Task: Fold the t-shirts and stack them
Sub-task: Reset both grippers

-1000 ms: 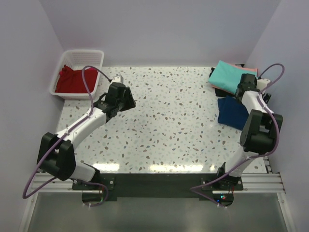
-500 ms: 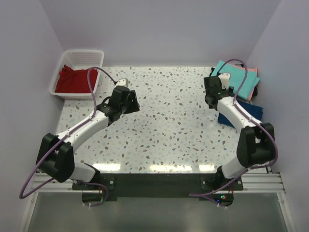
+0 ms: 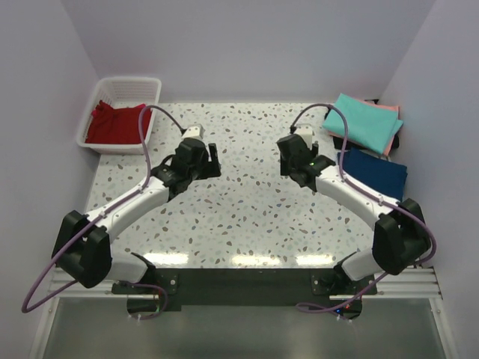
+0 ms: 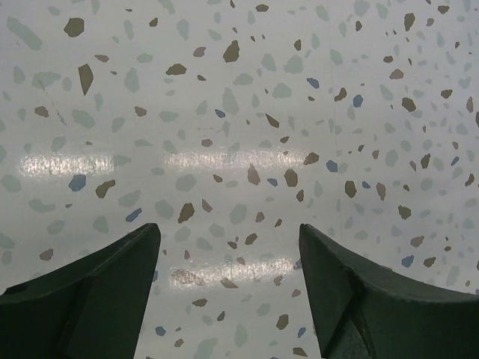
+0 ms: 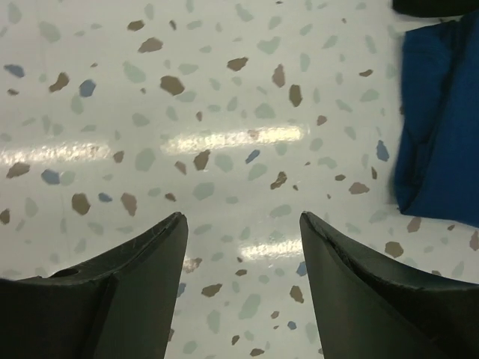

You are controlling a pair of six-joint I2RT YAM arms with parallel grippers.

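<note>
— Well, what do we see?
— Red tee in the basket upper left; teal tee and navy tee at right (teal atop a pink tee). Our left gripper and right gripper hang spread, empty.

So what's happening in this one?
Nothing is being handled right now. Both arms hang over the middle of the table, the left gripper and right gripper open and empty. A red t-shirt sits crumpled in the basket at the far left, not yet folded. At the far right, a folded teal t-shirt lies on a pink t-shirt, with a folded navy t-shirt on the table beside them.
</note>
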